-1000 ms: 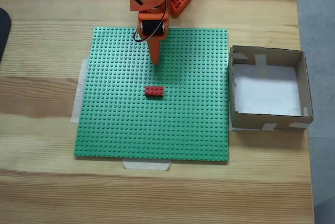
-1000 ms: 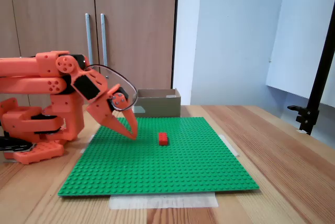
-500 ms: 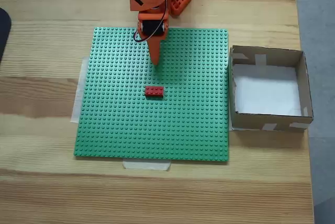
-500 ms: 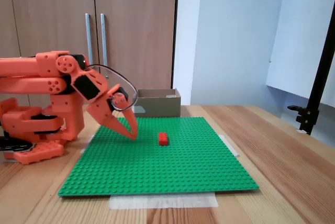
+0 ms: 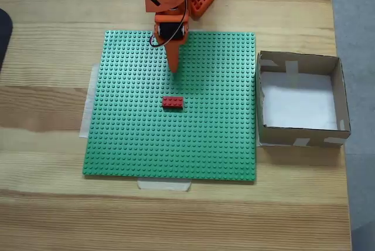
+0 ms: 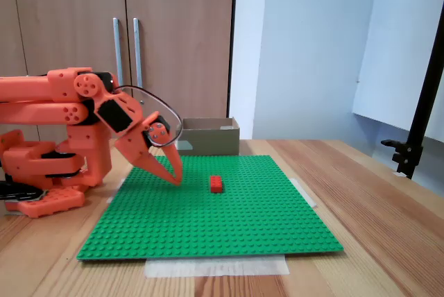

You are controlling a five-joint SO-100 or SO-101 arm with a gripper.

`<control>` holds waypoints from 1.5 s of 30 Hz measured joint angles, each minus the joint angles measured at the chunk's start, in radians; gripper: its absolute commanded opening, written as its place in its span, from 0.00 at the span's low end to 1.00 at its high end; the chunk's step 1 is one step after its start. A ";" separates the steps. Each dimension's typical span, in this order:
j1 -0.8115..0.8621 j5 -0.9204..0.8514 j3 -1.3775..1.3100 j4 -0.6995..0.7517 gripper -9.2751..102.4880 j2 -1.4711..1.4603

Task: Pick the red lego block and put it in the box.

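The red lego block (image 5: pixel 172 102) lies flat near the middle of the green studded baseplate (image 5: pixel 129 145); it also shows from the side as the red lego block (image 6: pixel 217 184). My orange gripper (image 5: pixel 174 69) points down at the baseplate, a short way behind the block and apart from it. Its fingers are pressed together with nothing between them, as the side view of the gripper (image 6: pixel 176 180) shows too. The cardboard box (image 5: pixel 300 140) sits to the right of the baseplate with its white bottom bare. In the side view the box (image 6: pixel 208 137) stands behind the plate.
The baseplate is taped to a wooden table (image 5: pixel 53 204). The arm's orange base (image 6: pixel 45 172) stands at the plate's far edge. A black stand (image 6: pixel 416 123) rises at the right in the side view, and wooden cabinet doors (image 6: pixel 125 47) are behind.
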 measured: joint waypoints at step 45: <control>0.005 0.084 -0.532 0.075 0.09 -0.574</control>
